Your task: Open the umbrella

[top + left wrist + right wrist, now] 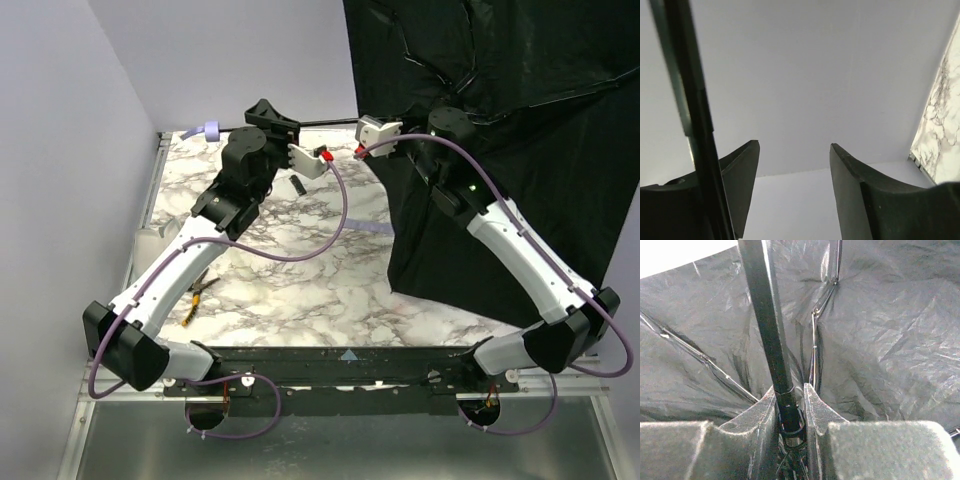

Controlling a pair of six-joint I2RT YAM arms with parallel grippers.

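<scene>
The umbrella (520,130) is being held on its side over the far right of the table (300,290). Its black inside is being turned toward the arms. The top looks only partly spread, so the job is judged to be not almost done.

The shaft (765,315) is being squeezed by the right gripper (790,390), low down where the ribs (815,340) meet. The jaws are clenched on it from 2 sides. This grip is likely being used so that the top is not dropped or tipped over.

The left gripper (795,145) is being held just beside the handle (210,130), near the back wall. Its 2 fingers (740,180) are parted, and nothing is being gripped between them. The shaft is being seen running past 1 finger, not through the gap. Whether it is being touched there cannot be told. With the top only partly spread, a grip at that end is likely still needed.

The big top is being carried by 1 grip only, so it could swing or slip.
</scene>
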